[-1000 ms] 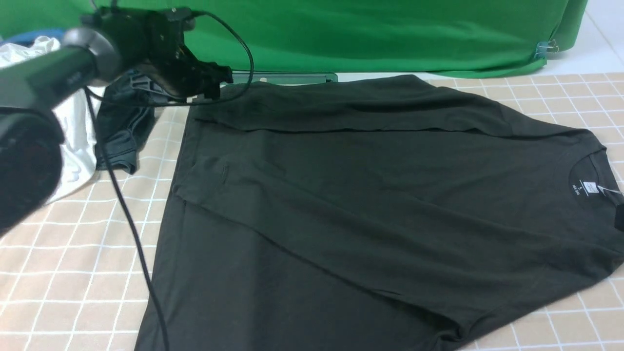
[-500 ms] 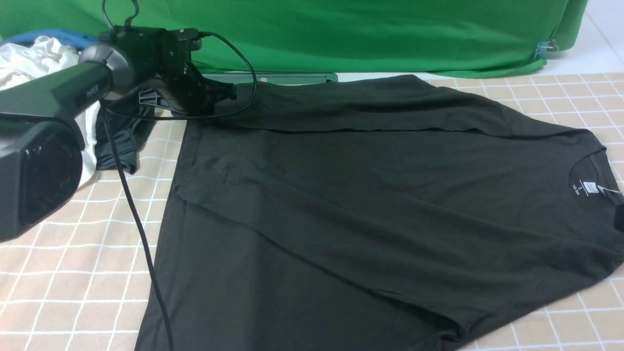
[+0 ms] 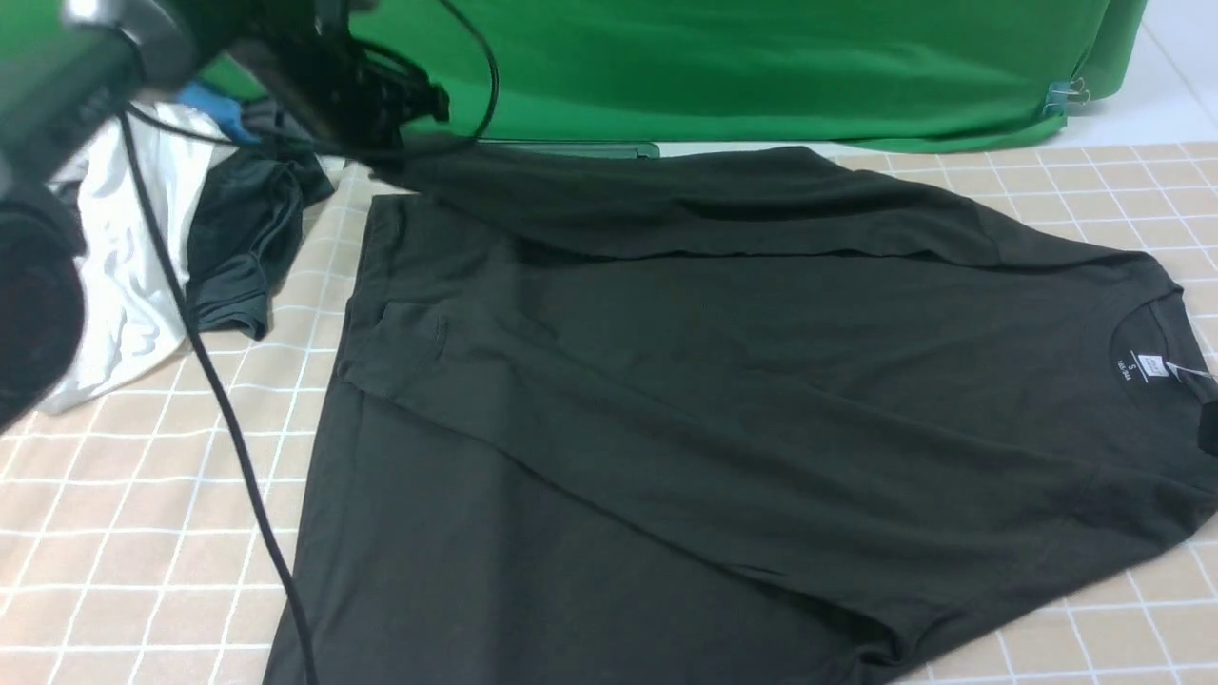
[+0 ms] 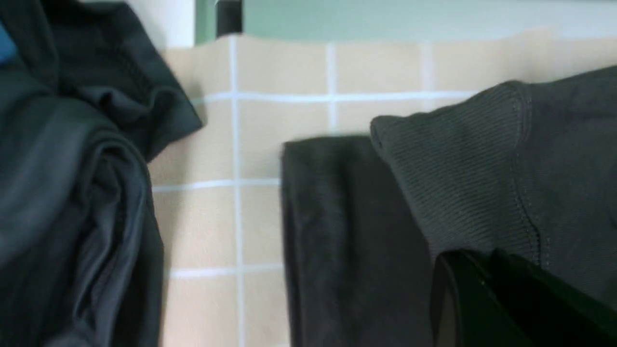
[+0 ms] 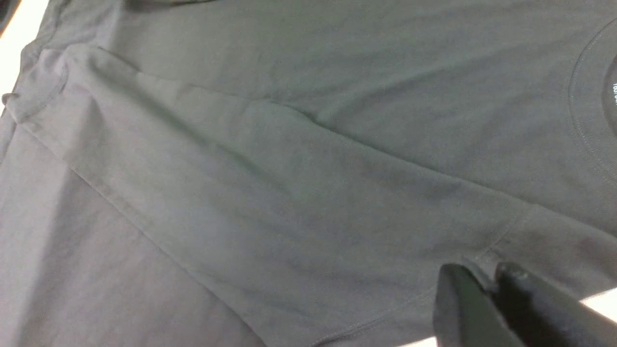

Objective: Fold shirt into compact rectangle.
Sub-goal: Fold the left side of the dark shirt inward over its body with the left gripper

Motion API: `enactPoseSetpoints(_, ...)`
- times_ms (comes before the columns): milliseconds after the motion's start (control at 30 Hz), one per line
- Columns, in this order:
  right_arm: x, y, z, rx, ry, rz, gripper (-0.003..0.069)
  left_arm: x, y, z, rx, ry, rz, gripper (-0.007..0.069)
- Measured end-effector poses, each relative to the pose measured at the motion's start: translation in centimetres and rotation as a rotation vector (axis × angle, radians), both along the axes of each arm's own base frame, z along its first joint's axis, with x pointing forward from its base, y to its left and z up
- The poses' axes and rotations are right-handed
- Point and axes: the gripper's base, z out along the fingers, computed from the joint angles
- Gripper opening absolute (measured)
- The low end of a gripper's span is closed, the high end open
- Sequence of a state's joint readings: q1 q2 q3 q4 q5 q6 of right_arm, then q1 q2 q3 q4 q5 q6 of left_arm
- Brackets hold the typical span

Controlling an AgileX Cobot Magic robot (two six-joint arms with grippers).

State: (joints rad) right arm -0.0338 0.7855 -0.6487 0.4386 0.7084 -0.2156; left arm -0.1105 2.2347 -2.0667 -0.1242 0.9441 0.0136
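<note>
Left gripper [image 4: 487, 262] clamped on the far sleeve cuff of the large black cotton T-shirt [image 3: 723, 381].
T-shirt spread on beige checked tablecloth [image 3: 124, 552], collar rightward; cuff held raised, probably for folding inward. Right gripper [image 5: 487, 274]: jaws nearly together above the shirt, holding nothing.

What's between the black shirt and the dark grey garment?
Only bare checked table cover separates shirt and grey garment; front and left wrist views both show it.
</note>
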Motion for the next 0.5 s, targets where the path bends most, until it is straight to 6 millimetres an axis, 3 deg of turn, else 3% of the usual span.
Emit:
enactPoseSetpoints(133, 0.0, 0.0, 0.0, 0.0, 0.0, 0.0, 0.0124, -1.9, 0.0, 3.3, 0.004, 0.024, -0.046, 0.0035)
enactPoseSetpoints(300, 0.0, 0.0, 0.0, -0.001, 0.0, 0.001, 0.0126, -3.9, 0.2, 5.3, 0.016, 0.1, -0.074, 0.0035)
enactPoseSetpoints(433, 0.0, 0.0, 0.0, -0.001, 0.0, 0.001, 0.013, -5.4, 0.0, 5.1, 0.019, 0.154, -0.086, 0.0035)
enactPoseSetpoints(500, 0.0, 0.0, 0.0, -0.001, 0.0, 0.001, 0.0134, -7.1, -0.5, 4.2, 0.036, 0.217, -0.093, 0.0035)
